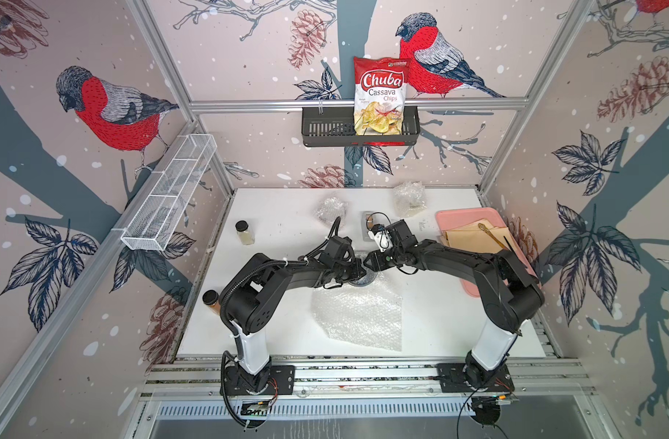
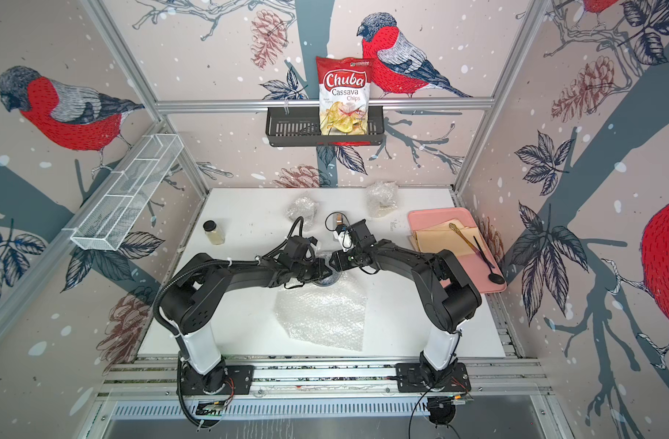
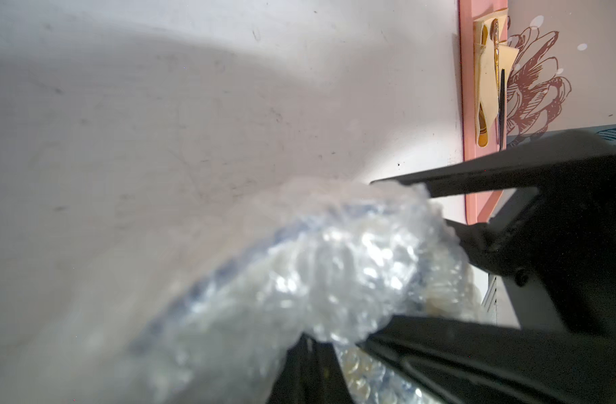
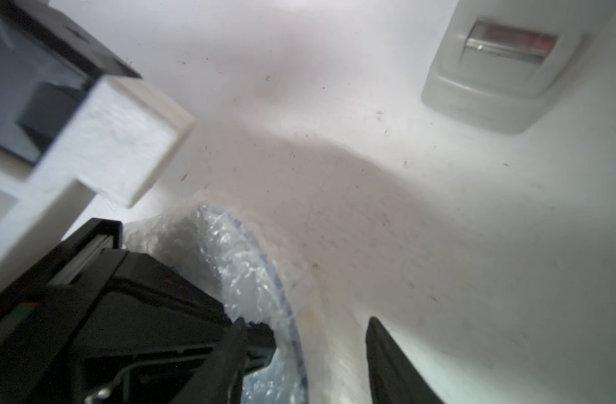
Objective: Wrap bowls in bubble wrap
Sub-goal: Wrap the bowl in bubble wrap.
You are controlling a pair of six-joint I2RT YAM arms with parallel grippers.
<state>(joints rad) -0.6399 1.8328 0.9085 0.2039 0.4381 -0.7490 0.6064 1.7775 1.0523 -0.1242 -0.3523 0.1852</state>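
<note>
A bowl (image 1: pixel 364 282) with a blue rim stands mid-table, mostly hidden under both grippers. A bubble wrap sheet (image 1: pixel 359 317) lies under it, spreads toward the front, and is pulled up over it. My left gripper (image 1: pixel 360 271) is shut on a bunched fold of the bubble wrap (image 3: pixel 334 273) above the bowl's rim (image 3: pixel 243 255). My right gripper (image 1: pixel 367 261) faces it, open, its fingers on either side of the wrapped rim (image 4: pixel 287 314) without gripping. Two bubble-wrapped bundles (image 1: pixel 331 208) (image 1: pixel 409 197) sit at the back.
A pink tray (image 1: pixel 477 283) with tan paper and spoons lies at the right. A grey dispenser (image 1: pixel 366 224) stands behind the grippers. One glass jar (image 1: pixel 245 232) is at the left, another (image 1: pixel 211 302) by the left arm's base.
</note>
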